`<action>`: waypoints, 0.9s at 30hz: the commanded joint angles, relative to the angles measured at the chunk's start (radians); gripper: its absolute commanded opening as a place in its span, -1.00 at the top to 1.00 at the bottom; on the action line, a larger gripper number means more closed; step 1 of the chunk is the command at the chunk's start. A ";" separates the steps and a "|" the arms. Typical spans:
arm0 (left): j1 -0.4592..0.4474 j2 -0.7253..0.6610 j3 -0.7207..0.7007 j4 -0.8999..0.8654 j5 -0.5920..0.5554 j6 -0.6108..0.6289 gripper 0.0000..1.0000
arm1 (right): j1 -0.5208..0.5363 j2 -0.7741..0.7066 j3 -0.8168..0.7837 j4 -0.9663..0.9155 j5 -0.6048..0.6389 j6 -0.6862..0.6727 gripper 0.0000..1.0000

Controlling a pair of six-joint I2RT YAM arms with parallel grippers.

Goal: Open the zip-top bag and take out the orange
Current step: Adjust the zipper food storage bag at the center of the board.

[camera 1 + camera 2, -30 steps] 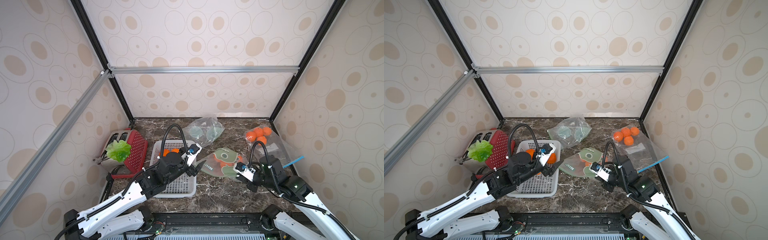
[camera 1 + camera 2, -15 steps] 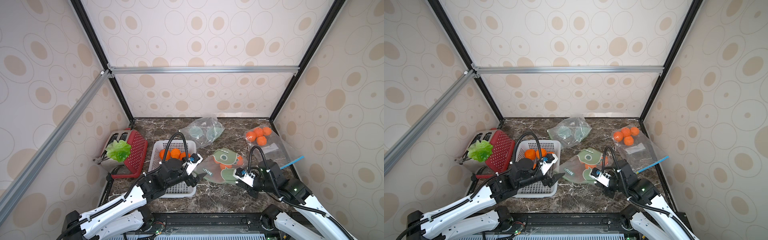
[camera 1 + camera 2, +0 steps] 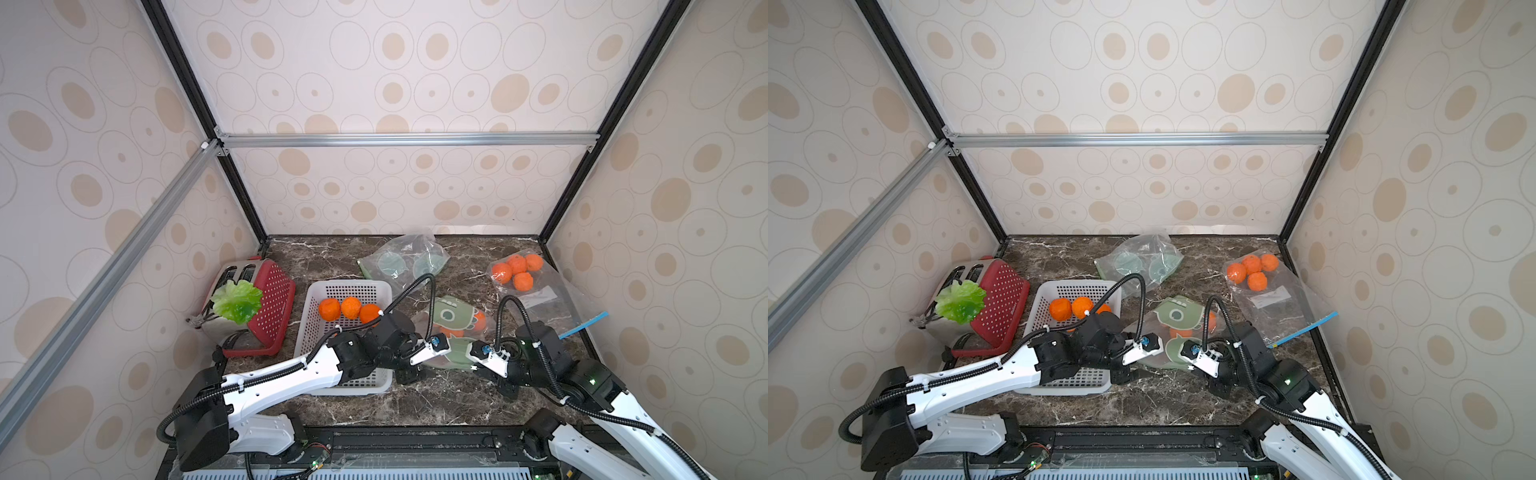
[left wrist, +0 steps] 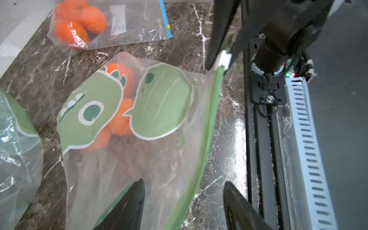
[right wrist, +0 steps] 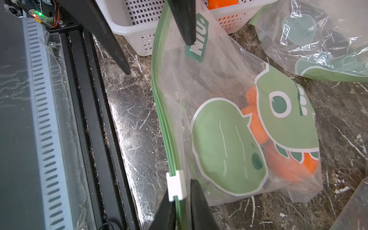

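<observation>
My left pincer point(image 4: 185, 201) has swung from the white perforated basket point(image 3: 348, 284) to the clear dinosaur-printed zip-top bag point(image 4: 159, 103) on the desk point(image 3: 436, 399), jaws apart astride its green zip edge point(image 4: 209, 123), holding nothing. My right pincer point(image 5: 179, 213) stays pinched on that edge; the oranges point(image 4: 121, 119) lie inside, so unzipping looks next.

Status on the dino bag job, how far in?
Done: four oranges sit in the white basket. In hand: the right gripper is pinched on the green zip edge of the dinosaur bag, beside the white slider; the left gripper stands open around the opposite end of that edge. To do: the zip looks closed, and the bagged oranges are all inside.
</observation>
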 commanded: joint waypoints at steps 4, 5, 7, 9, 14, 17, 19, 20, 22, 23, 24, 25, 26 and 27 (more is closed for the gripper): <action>0.001 -0.012 0.014 0.002 -0.046 0.058 -0.01 | 0.016 -0.011 0.003 -0.023 0.014 -0.021 0.66; 0.000 -0.010 0.015 0.005 -0.055 0.057 0.00 | 0.016 -0.010 0.003 -0.023 0.012 -0.022 0.67; 0.000 -0.008 0.014 0.017 -0.059 0.059 0.01 | 0.016 -0.013 0.002 -0.026 0.012 -0.021 0.67; 0.001 -0.005 0.017 0.020 -0.045 0.064 0.01 | 0.017 -0.014 0.001 -0.025 0.012 -0.020 0.67; 0.001 0.020 0.020 0.023 -0.037 0.066 0.00 | 0.018 -0.014 0.002 -0.026 0.012 -0.017 0.67; 0.002 0.037 0.020 0.022 -0.046 0.064 0.01 | 0.017 -0.012 0.001 -0.025 0.011 -0.017 0.67; 0.000 0.043 0.019 0.032 -0.069 0.060 0.04 | 0.018 -0.010 0.001 -0.024 0.011 -0.018 0.67; 0.001 0.045 0.019 0.038 -0.082 0.058 0.06 | 0.017 -0.011 0.000 -0.024 0.011 -0.016 0.67; -0.001 0.048 0.019 0.057 -0.100 0.052 0.07 | 0.017 -0.009 -0.001 -0.022 0.011 -0.016 0.67; 0.000 0.050 0.019 0.065 -0.107 0.048 0.07 | 0.018 -0.009 -0.001 -0.021 0.010 -0.015 0.67; -0.001 0.054 0.020 0.069 -0.110 0.045 0.07 | 0.017 -0.009 -0.002 -0.022 0.010 -0.017 0.67; 0.000 0.056 0.022 0.069 -0.113 0.044 0.07 | 0.017 -0.009 0.000 -0.022 0.011 -0.017 0.67; 0.001 0.060 0.024 0.070 -0.118 0.042 0.07 | 0.017 -0.010 0.000 -0.022 0.011 -0.017 0.67; -0.001 0.065 0.024 0.073 -0.126 0.039 0.08 | 0.017 -0.010 -0.001 -0.022 0.009 -0.017 0.67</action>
